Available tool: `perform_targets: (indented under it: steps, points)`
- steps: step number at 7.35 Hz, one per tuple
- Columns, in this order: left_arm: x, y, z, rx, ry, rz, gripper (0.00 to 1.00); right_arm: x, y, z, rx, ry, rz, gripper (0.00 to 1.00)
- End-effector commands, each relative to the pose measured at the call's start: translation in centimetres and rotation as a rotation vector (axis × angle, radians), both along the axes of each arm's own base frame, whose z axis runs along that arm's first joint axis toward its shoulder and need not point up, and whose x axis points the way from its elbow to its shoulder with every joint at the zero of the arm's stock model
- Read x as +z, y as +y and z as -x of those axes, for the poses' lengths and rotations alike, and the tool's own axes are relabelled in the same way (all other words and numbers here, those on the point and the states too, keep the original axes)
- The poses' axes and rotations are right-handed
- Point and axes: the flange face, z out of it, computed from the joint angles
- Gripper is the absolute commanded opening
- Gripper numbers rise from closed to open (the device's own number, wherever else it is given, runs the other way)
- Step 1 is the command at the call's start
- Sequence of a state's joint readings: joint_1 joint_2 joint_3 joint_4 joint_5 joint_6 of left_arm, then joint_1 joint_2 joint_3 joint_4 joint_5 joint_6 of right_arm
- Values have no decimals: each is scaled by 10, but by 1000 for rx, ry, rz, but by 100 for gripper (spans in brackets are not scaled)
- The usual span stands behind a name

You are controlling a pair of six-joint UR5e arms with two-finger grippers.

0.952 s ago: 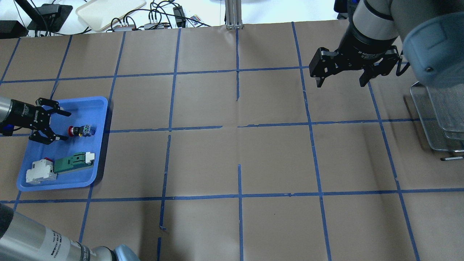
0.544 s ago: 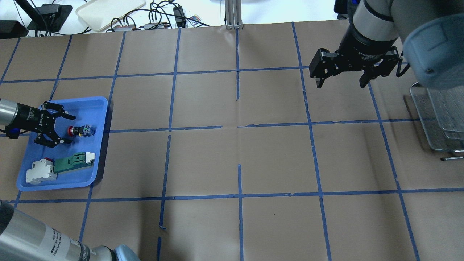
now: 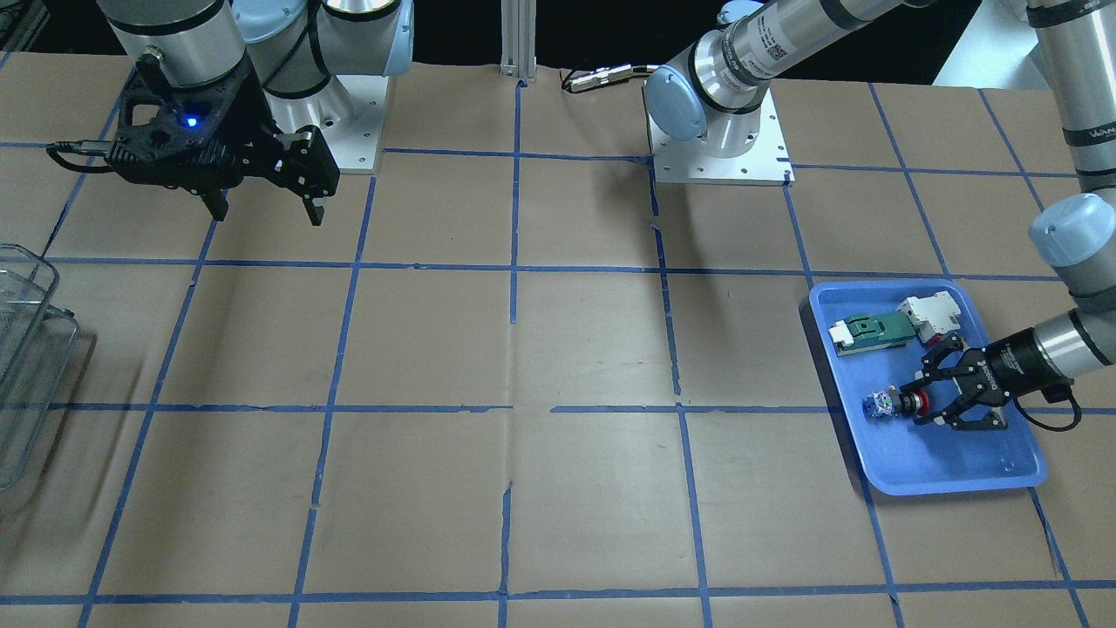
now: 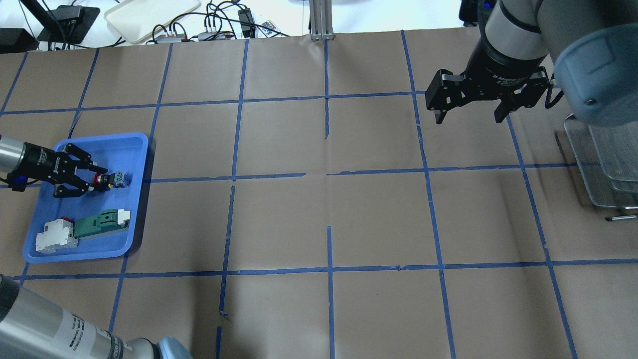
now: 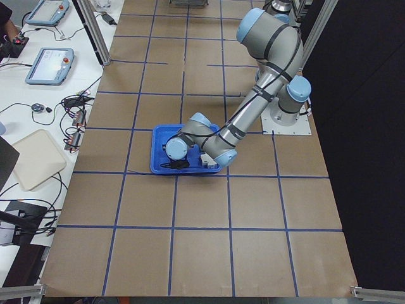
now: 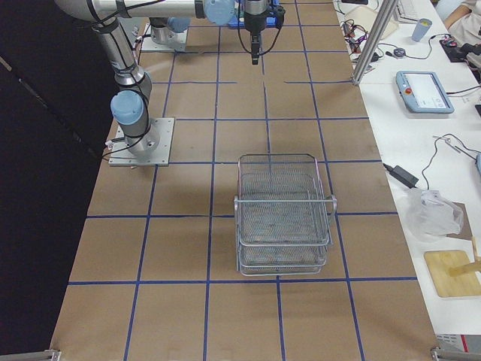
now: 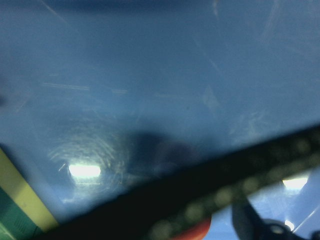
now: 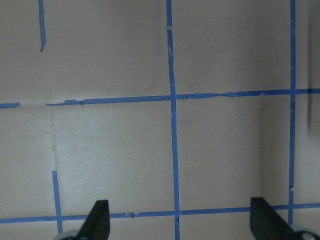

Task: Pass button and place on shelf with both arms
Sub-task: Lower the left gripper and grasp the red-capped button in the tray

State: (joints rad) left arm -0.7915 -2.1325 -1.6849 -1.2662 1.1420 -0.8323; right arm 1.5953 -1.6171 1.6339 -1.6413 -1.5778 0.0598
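Observation:
The button (image 4: 114,180) lies on its side in the blue tray (image 4: 137,219), red cap toward my left gripper (image 4: 98,179). The gripper sits low in the tray, open, with its jaws on either side of the red cap and a small gap showing. The front view shows the same: the button (image 3: 888,405) and left gripper (image 3: 914,404). The left wrist view is blurred, showing the tray floor and a bit of red cap (image 7: 195,232). My right gripper (image 4: 467,118) hovers open and empty at the far right, on the left in the front view (image 3: 267,215). The wire-mesh shelf (image 4: 600,169) stands at the right edge.
A green-and-white flat part (image 4: 102,223) and a white-and-red block (image 4: 55,237) lie in the tray's near end. The shelf (image 6: 282,218) has two tiers. Blue tape lines grid the brown table. Cables and a white tray (image 4: 149,15) lie beyond the far edge.
My left gripper has moved down onto the button and its jaws have narrowed around the red cap. My right gripper has stayed in place, still open.

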Motion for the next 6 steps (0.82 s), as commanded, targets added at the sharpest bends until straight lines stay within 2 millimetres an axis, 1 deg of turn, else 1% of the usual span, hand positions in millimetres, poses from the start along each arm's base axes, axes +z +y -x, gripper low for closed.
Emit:
perform_targets:
  steps: [1,2,3,4,5,6]
  points:
    - [17,-3,2,4,-10,13,0,-1,0,0,1,4,-1,100]
    - [28,-4,9,-6,-5,8,0,-1,1,0,2,1,-2,100]
    - [50,-10,23,-28,-21,32,0,0,1,0,2,-2,0,100]
    - [83,-19,58,-75,-24,42,0,2,1,0,3,2,5,100]
    - [120,-25,104,-67,46,28,0,9,7,0,23,-3,18,100]
    - [149,-31,135,-67,70,60,0,13,11,-1,131,-14,22,100]
